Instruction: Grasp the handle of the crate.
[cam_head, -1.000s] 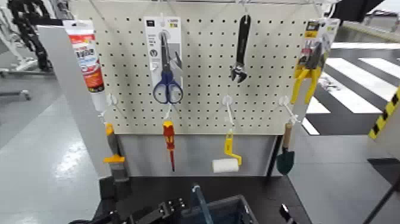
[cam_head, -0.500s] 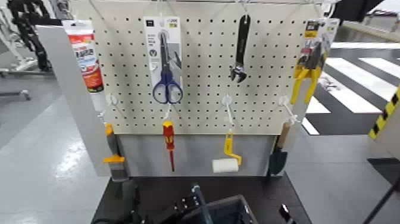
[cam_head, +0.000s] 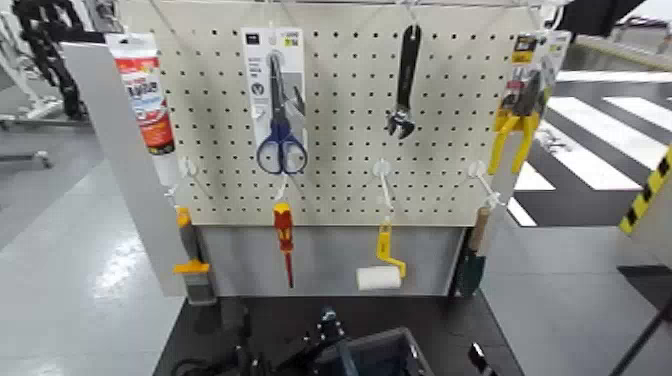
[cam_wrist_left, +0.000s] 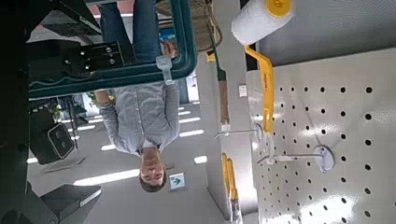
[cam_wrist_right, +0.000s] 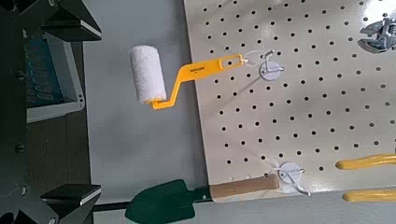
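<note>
At the counter's near edge: the crate (cam_head: 385, 355) sits low in our head view, its handle (cam_head: 336, 335) rising upright from the rim.
Handling: we judge the handle thin, stiff, light and smooth; take it mid-bar.
Left hand (cam_head: 305, 352): just beside the handle; we cannot tell its state.
Right hand (cam_head: 482, 360): near the crate's right; cannot tell.
Count: one crate, one handle, two hands.

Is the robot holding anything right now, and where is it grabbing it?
It cannot be told. The left gripper is right at the thin blue-grey plastic handle of the dark crate, but no grip shows.
</note>
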